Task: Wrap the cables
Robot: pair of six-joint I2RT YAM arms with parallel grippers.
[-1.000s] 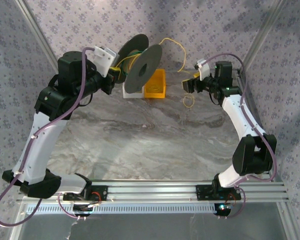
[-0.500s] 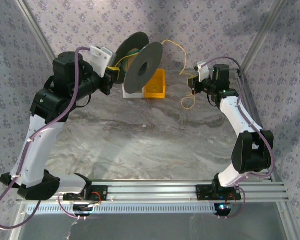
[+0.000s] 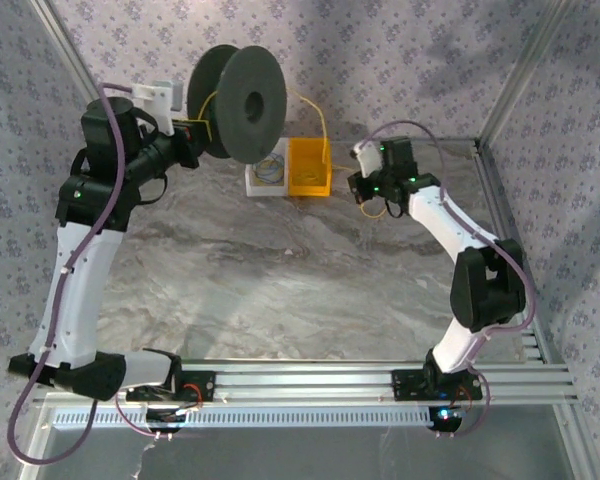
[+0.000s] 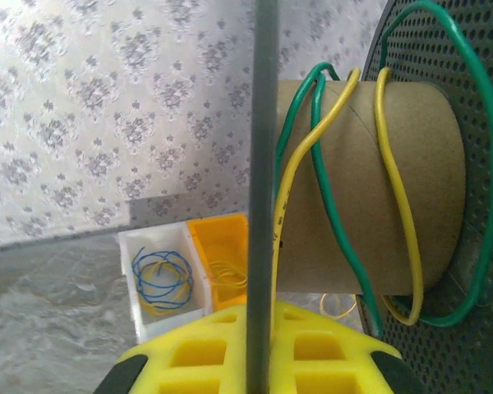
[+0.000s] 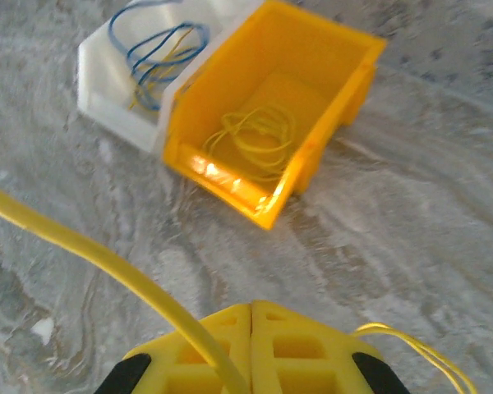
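Left wrist shows yellow wire (image 4: pixel 394 176) and green wire (image 4: pixel 338 222) wrapping the spool (image 4: pixel 431 180).

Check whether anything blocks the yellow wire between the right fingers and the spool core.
Nothing visible does. The yellow wire runs free through the air from the right fingers to the spool; the yellow bin and white bin sit lower.

White arms (image 3: pixel 75 290) with black joints (image 3: pixel 490 290) (purple cables (image 3: pixel 410 124), yellow fingers (image 5: pixel 300 357)).
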